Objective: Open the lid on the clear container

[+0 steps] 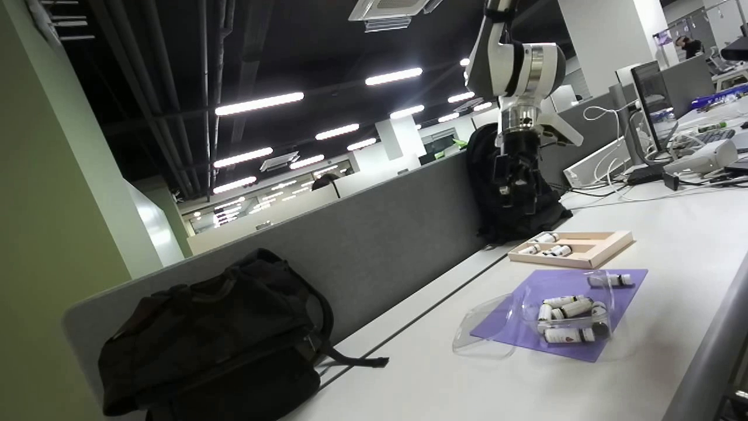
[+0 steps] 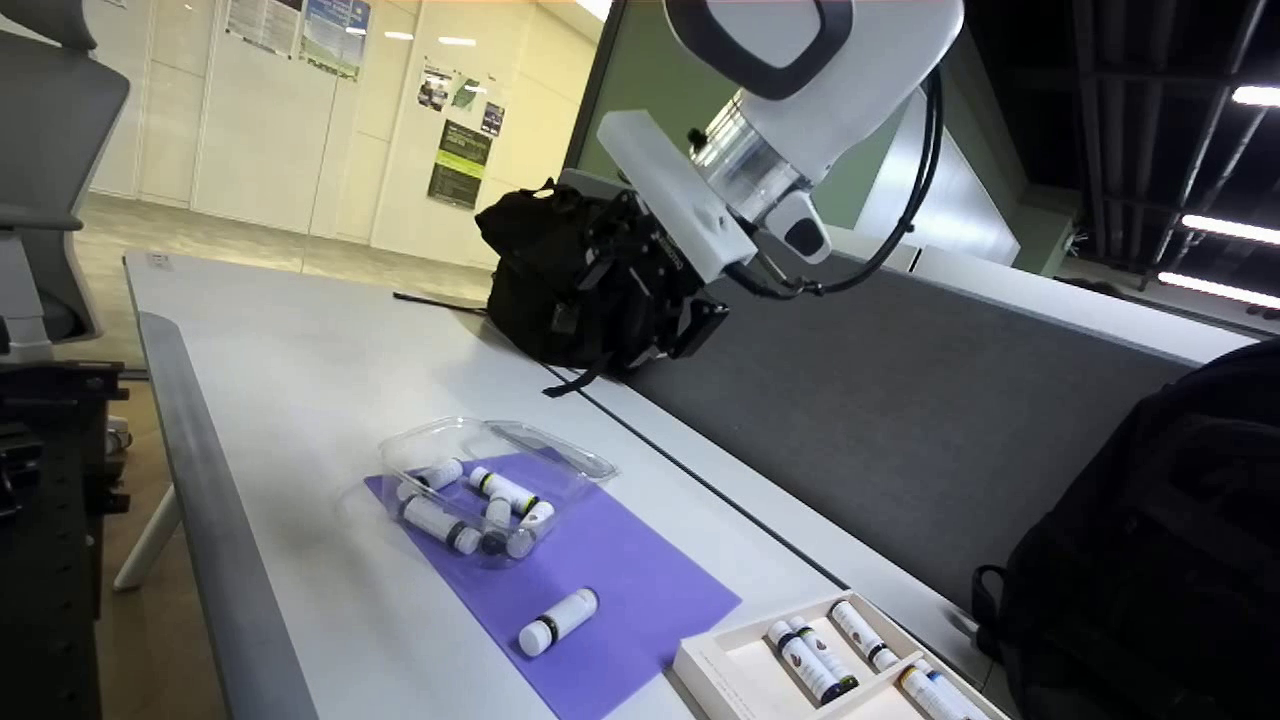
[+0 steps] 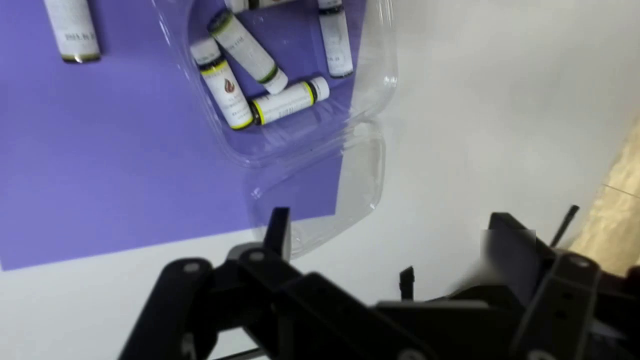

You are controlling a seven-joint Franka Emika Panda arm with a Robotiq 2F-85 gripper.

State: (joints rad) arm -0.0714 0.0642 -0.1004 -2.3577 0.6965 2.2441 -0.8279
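The white surface point(image 2: 300, 380) carries a purple sheet point(image 2: 630, 580); above hangs the tool point(image 3: 392, 232), jaws spread wide! The clear container point(image 3: 300, 50) sits mostly on that sheet, its lid point(image 3: 320, 185) lying open alongside, little white-labelled bottles point(image 3: 227, 95) inside.

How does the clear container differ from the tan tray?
The container is transparent plastic; the tray is opaque. The container sits mostly on the purple sheet; the tray stands beside that sheet. The container's lid is open at its side; the tray shows none. Vials lie at mixed angles in the container, roughly parallel in the tray. Both hold vials and are open on top.
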